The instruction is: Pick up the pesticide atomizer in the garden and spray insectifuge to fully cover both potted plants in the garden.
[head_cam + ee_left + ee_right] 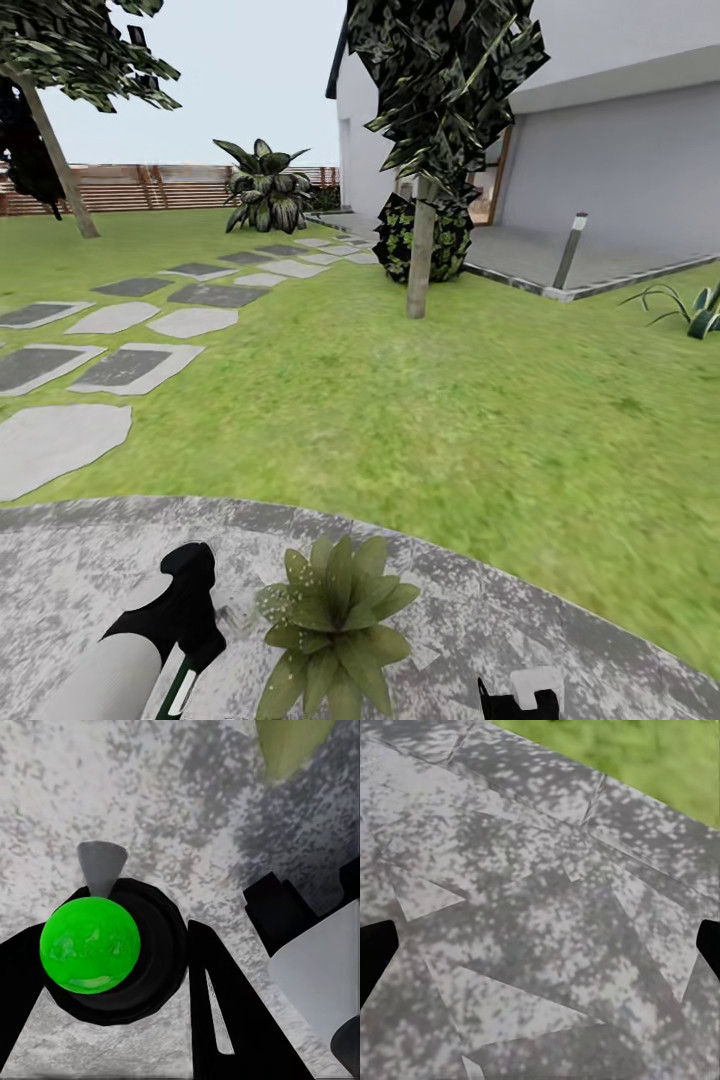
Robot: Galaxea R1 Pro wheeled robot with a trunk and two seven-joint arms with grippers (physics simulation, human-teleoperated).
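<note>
Two black fingers (225, 1020) of the left gripper (120, 937) stand hard against either side of the atomizer (90, 949). The wrist camera sees it end-on as a bright green round with a dark ring about it and a grey cone jutting past it, probably the nozzle. By that look the jaws are pinched on the bottle's body, low over the patio (500, 620), just beside the speckled plant (335, 620), one of whose leaves (289, 746) pokes into the wrist view. From the head camera the bottle itself is hard to make out under the black wrist. The right gripper (540, 945) hangs spread wide over bare stone, holding nothing, on the plant's other side. I judge the atomizer to be light and stiff, a smooth plastic cylinder that could twist or slide between flat pads if squeezed too near one end. The soundest hold is across the middle of the body, below the trigger head, so the nozzle stays free and can be aimed. Being slim and round, it may roll in the grip when the wrist tips towards the leaves, so a firm, centred pinch matters more than force. The plant is soft, and brushing its leaves would bend them.
</note>
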